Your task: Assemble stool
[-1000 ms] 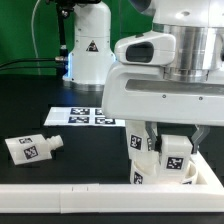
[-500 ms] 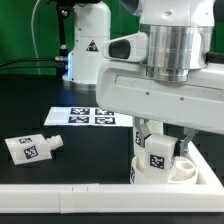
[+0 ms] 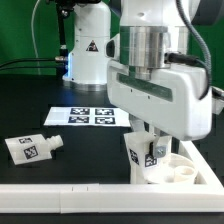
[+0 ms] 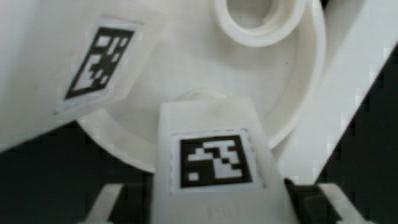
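The round white seat (image 3: 192, 168) lies at the exterior view's lower right, beside the front rail. My gripper (image 3: 152, 142) is shut on a stubby white tagged leg (image 3: 140, 156) and holds it upright on the seat's near-left part. In the wrist view the leg (image 4: 215, 128) sits between my fingers (image 4: 324, 202), with my gripper (image 4: 222, 208) closed on its sides. The seat (image 4: 178, 90) lies behind the leg and shows a socket (image 4: 267, 22). A second tagged leg (image 3: 30, 148) lies loose on the black table at the left.
The marker board (image 3: 90, 117) lies flat mid-table behind my gripper. A long white rail (image 3: 70, 196) runs along the front edge. A white robot base (image 3: 88, 50) stands at the back with cables to its left.
My wrist has turned about its axis over the seat, with the leg still in the gripper. The hand's body now sits further to the exterior view's left. The loose leg has not moved.
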Robot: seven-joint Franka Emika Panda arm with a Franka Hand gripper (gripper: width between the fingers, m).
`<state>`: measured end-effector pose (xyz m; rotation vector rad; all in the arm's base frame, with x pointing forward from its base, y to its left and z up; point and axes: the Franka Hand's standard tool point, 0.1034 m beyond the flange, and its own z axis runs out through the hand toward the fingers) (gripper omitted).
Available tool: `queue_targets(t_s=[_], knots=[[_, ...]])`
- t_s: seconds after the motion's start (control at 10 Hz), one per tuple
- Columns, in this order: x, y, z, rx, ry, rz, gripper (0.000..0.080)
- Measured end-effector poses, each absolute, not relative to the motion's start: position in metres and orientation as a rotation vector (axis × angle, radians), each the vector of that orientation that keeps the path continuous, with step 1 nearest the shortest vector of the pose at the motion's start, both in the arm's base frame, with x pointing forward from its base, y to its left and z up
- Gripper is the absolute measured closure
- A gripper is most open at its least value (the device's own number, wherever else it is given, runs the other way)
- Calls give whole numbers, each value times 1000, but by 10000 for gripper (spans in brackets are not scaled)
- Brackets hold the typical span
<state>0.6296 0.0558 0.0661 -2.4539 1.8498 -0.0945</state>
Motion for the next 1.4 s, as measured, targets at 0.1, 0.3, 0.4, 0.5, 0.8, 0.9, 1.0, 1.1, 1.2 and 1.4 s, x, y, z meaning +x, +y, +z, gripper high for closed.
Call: queue_targets(t_s=[0.1, 0.3, 0.4, 0.5, 0.8, 0.9, 1.0, 1.1, 1.2, 1.4], knots=[[628, 55, 66, -2399, 1923, -96, 464], [624, 54, 66, -2281, 2066, -86, 464], [624, 54, 66, -2285, 2064, -86, 464], [623, 54, 65, -2291, 2057, -85, 464], [622, 36, 103, -2342, 1904, -83, 177], [621, 29, 112, -2376, 1855, -81, 155], [621, 29, 111, -2376, 1857, -81, 155], [621, 30, 110, -2380, 1855, -80, 151], [621, 31, 110, -2381, 1853, -79, 150], [620, 30, 109, -2390, 1843, -80, 150]])
